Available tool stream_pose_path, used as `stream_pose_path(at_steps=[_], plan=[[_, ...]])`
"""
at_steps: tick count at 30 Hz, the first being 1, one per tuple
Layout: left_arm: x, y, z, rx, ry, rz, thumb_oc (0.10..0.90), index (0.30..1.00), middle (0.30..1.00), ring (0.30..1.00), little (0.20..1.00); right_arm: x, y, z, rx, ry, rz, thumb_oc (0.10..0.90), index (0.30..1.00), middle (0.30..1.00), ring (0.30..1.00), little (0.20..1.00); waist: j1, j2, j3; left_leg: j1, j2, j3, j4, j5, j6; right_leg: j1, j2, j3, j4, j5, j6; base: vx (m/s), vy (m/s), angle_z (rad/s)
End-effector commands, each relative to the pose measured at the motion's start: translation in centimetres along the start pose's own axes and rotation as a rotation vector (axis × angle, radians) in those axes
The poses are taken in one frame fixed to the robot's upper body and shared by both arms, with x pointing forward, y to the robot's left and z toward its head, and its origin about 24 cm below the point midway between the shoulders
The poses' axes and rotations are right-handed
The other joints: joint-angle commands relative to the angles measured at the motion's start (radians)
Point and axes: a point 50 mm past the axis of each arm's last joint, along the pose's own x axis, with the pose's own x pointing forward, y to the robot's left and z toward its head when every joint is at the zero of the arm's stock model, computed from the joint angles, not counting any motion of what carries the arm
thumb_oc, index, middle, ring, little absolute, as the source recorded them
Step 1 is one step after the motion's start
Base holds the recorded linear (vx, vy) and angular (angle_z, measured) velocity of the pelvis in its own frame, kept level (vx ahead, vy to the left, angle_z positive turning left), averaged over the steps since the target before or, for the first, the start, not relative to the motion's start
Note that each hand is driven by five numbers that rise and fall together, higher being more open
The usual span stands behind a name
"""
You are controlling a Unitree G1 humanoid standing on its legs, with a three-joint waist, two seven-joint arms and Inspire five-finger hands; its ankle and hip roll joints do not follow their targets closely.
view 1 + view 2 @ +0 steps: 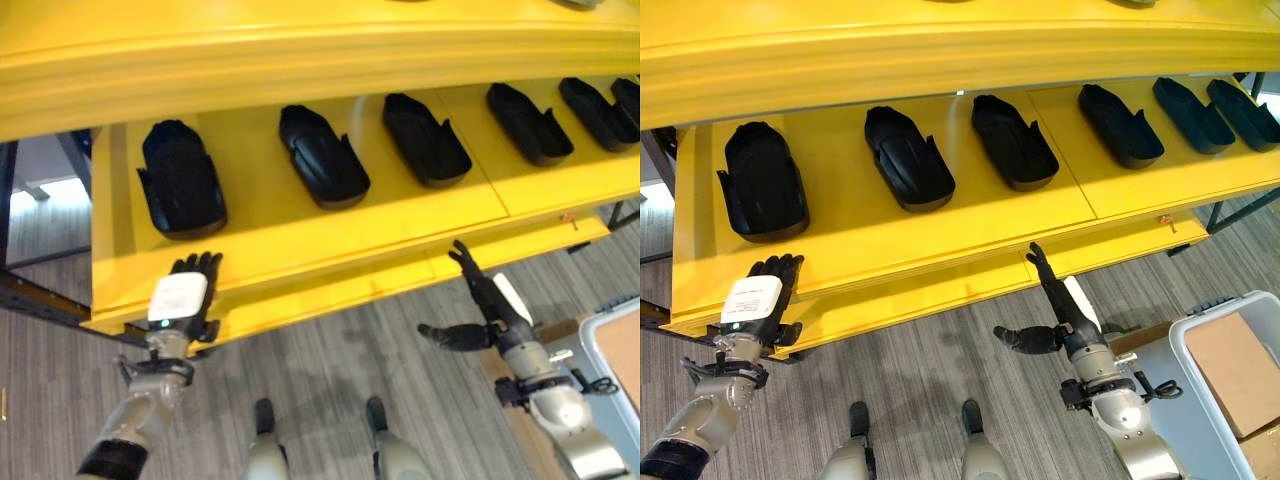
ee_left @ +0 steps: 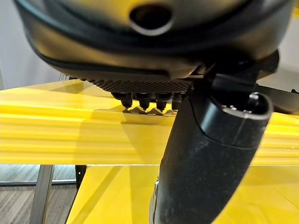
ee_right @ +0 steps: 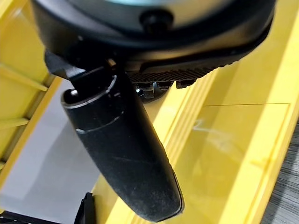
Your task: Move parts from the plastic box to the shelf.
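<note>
1. The robot's left hand [image 1: 183, 295] rests at the front edge of the yellow shelf [image 1: 400, 215], fingers straight and empty, just below the leftmost black part [image 1: 180, 178].
2. The right hand [image 1: 1060, 318] hangs in front of the shelf's lip, fingers extended, thumb spread wide, holding nothing.
3. Six black parts line the shelf in a row, spaced apart; the second [image 1: 906, 158] and third [image 1: 1013, 141] sit near the middle.
4. The plastic box [image 1: 1230, 385] stands at the robot's right, cardboard visible inside it.
5. Judged from empty hands at the shelf, this looks like the gap between a placement and the next pickup.
6. The next move likely calls for turning right and reaching into the box.
</note>
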Motion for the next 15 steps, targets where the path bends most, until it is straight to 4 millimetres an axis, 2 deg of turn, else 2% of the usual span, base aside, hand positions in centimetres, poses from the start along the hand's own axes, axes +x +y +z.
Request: stream_pose_path(at_steps=[1, 9, 15], plan=[[-0.1, 0.9, 0.2, -0.024, -0.037, 0.040, 0.900, 1.000, 1.000, 1.000, 1.000, 1.7, -1.8, 5.2, -0.065, -0.295, -0.072, 0.900, 1.000, 1.000, 1.000, 1.000, 0.013, -0.006, -0.057, 0.002, 0.016, -0.018, 0.104, -0.094, 0.031, -0.052, -0.028, -0.023, 0.128, -0.077, -0.010, 0.00, 0.001, 0.04], [-1.8, 1.2, 1.6, -0.192, -0.103, 0.035, 0.900, 1.000, 1.000, 1.000, 1.000, 3.3, -1.9, 7.2, -0.078, -0.394, -0.082, 0.900, 1.000, 1.000, 1.000, 1.000, 0.035, -0.007, -0.058, 0.004, 0.012, -0.027, 0.101, -0.092, 0.035, -0.041, -0.030, -0.031, 0.125, -0.079, -0.013, 0.00, -0.006, 0.04], [-2.8, 1.1, 3.1, -0.354, -0.149, 0.003, 0.900, 1.000, 1.000, 1.000, 1.000, 5.4, -1.3, 8.8, 0.036, -0.457, -0.069, 0.900, 1.000, 1.000, 1.000, 1.000, 0.058, -0.003, -0.055, 0.008, 0.010, -0.034, 0.094, -0.088, 0.039, -0.039, -0.028, -0.033, 0.127, -0.080, -0.017, 0.00, -0.009, 0.01]])
